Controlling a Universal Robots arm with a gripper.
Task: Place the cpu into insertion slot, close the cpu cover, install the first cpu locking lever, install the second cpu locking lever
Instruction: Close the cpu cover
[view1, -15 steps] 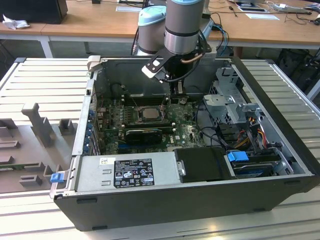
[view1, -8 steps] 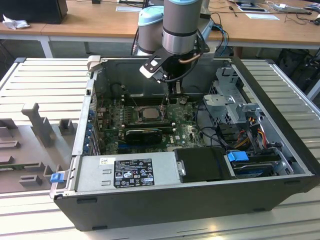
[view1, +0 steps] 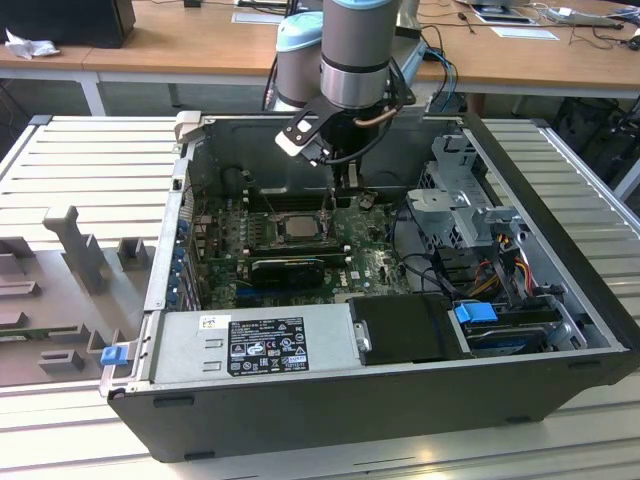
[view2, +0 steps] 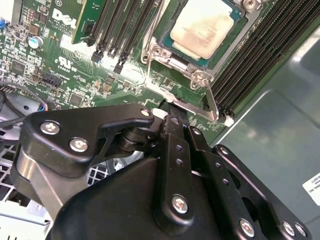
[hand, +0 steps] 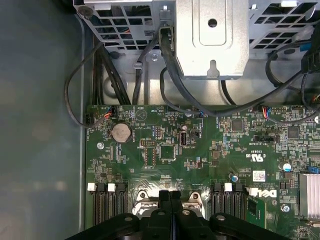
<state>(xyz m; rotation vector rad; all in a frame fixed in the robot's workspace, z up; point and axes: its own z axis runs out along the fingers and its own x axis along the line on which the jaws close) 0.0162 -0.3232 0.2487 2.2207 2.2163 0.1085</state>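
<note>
Second wrist view has the cpu (view2: 202, 27) lying flat in the insertion slot (view2: 175, 62), its pale metal top uncovered, and the cpu cover (view2: 159, 50) stands open, raised at the side nearest the gripper. A thin silver locking lever (view2: 212, 97) runs along one side of the insertion slot, next to the black memory slots (view2: 250, 60), and another lever (view2: 151, 27) runs along the opposite side. Whether either is latched cannot be told. The gripper (view2: 170, 117) has its fingers pressed together with no gap, holding nothing that can be seen, and its tip sits just beside the free edge of the raised cpu cover. In the first wrist view the closed gripper (hand: 170, 197) hangs over the green motherboard (hand: 200, 150), with the grey drive cage (hand: 212, 35) beyond. In the exterior view the cpu (view1: 297, 226) lies near the centre of the frame inside the open computer case (view1: 560, 330), the gripper (view1: 350, 195) is just toward the exterior view's right of it, and the power supply (view1: 250, 340) fills the lower middle.
</note>
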